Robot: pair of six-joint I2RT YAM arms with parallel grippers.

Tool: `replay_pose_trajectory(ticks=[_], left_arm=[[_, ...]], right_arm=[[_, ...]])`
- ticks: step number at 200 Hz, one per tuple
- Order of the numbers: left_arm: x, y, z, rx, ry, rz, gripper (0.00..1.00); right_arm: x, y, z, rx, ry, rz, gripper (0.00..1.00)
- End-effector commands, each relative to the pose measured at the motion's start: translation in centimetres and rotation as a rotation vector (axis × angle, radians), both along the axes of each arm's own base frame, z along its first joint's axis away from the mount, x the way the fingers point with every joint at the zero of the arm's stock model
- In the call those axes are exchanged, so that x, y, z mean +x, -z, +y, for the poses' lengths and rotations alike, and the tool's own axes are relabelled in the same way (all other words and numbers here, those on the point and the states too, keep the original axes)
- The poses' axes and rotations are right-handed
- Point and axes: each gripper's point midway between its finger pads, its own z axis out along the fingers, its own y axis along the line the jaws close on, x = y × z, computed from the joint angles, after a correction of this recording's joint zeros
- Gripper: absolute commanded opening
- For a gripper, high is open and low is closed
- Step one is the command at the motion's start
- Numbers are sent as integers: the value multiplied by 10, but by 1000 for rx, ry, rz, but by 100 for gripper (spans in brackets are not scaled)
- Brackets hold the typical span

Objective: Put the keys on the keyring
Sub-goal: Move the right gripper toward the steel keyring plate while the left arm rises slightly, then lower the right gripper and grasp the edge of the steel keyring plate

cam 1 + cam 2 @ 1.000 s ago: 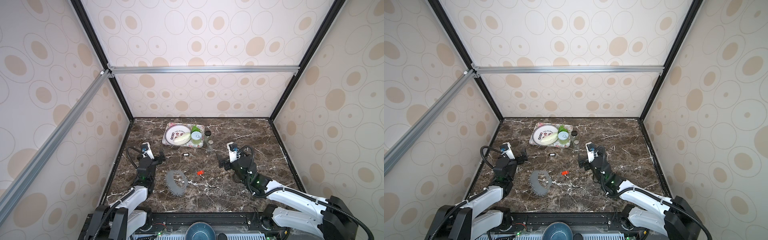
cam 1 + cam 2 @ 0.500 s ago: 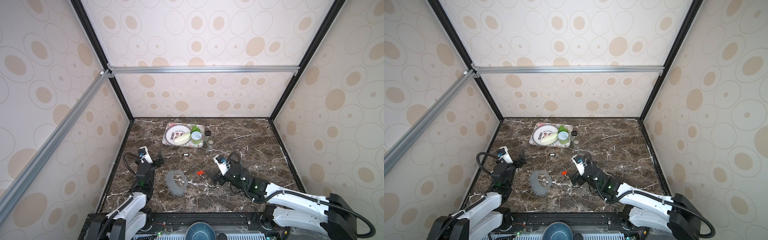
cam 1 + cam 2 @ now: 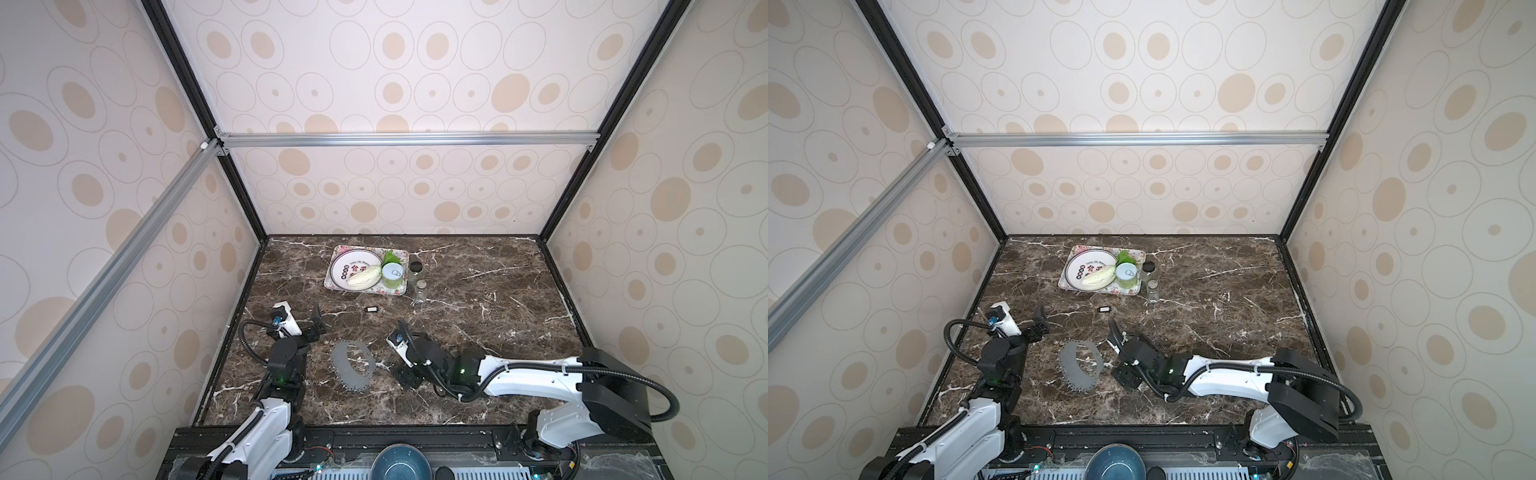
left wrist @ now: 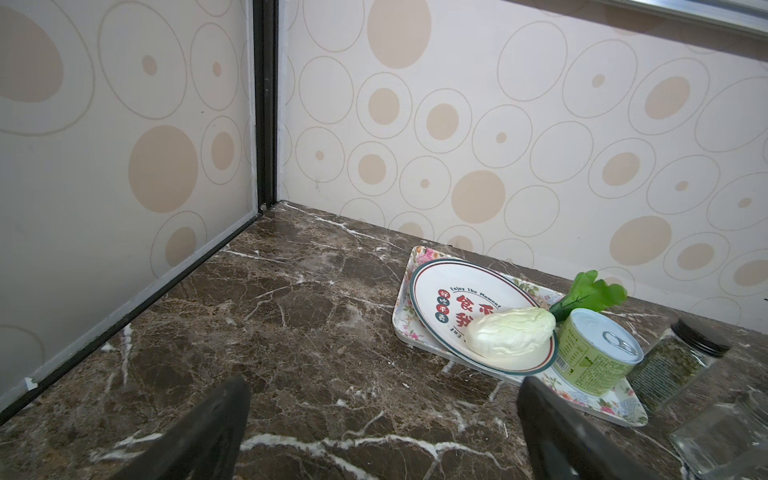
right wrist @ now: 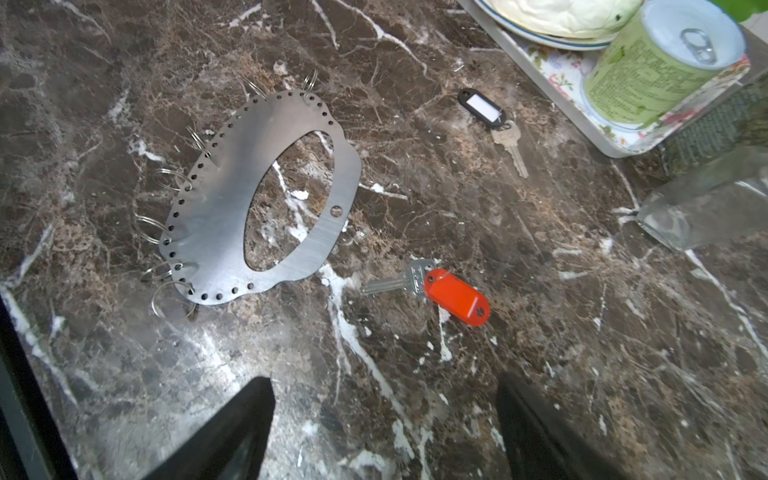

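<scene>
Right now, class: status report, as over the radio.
Left gripper open, right gripper open, both empty. Red-tagged key, black-tagged key lie off keyring. Nothing blocking.

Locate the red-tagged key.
In the right wrist view, the red-tagged key lies on the marble beside the keyring, apart from it, ahead of the right gripper; the arm hides it in both top views.

Two keys lie ahead of the right claw (image 5: 384,386): one red-tagged key (image 5: 455,293) nearest it, one black-tagged key (image 5: 482,106) farther out. One keyring (image 5: 216,216) lies to the claw's left, carrying roughly seven small wire rings (image 5: 172,178). Far beyond the claw stand one tray (image 5: 557,70), one plate (image 4: 440,286), one cabbage (image 4: 511,332), one can (image 5: 648,70), one leaf sprig (image 4: 590,293) and two glass jars (image 4: 673,365).
</scene>
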Motion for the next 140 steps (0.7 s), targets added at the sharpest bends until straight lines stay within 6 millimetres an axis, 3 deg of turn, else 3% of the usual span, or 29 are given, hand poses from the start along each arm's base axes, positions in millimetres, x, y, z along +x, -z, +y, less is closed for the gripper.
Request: replay_pose_trajectory(ticks=[1,34,52,76,102,140], left_arm=[[0,-12,-1,-24,4,-52,100],[-1,-16,-3,-15,20,-78,100],[-2,-15,-1,-18,9,-77,100],[-3,-14,1,-22,-6,-76,100],[-4,-14,2,-25,-13,-76,100],[-5,-13,5,-29,-30,-77,100]], right_arm=[[-5,3,24,24,-35,54,80],[-4,15,47,-10,-55,54,72],[-8,11,56,-22,-41,29,65],[-32,5,70,0,-65,59,64],[-52,7,73,-35,-91,96,61],[-54,20,72,-117,-76,107,54]])
